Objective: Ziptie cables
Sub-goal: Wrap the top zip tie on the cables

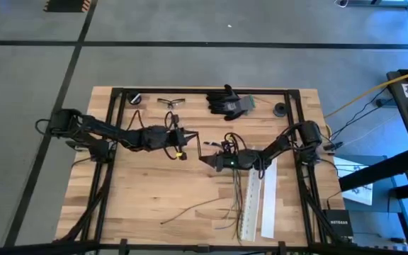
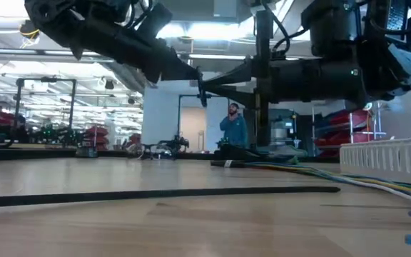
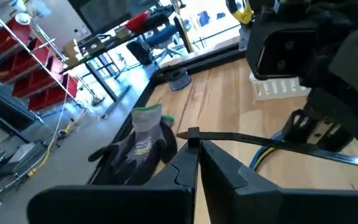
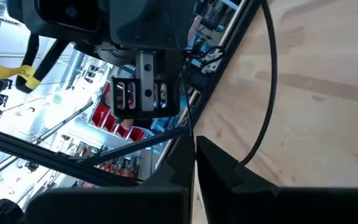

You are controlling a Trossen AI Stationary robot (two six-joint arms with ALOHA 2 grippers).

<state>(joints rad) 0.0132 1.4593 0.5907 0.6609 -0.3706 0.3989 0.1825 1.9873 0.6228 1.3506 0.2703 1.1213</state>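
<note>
At the near edge of the table (image 1: 119, 205), the cables (image 1: 234, 202) trail loosely beside one white perforated strip and one plain white strip, their long axes running from the front edge back toward the middle, where they gather under the right gripper (image 1: 205, 159). That gripper hangs well above the wood at mid-table, jaws closed on one end of a black zip tie (image 3: 272, 143). The tie stretches level between the arms, its axis front to back, roughly along the cables' run. Its head end sits pinched in the narrow, closed jaws of the left gripper (image 1: 193, 136), just beyond and to the left. So the bundle lies below the tie and nearer the right arm; any loop must likely drop around the wires there. Farther back rest a dark glove (image 1: 227, 101) and safety glasses (image 1: 171, 102)
</note>
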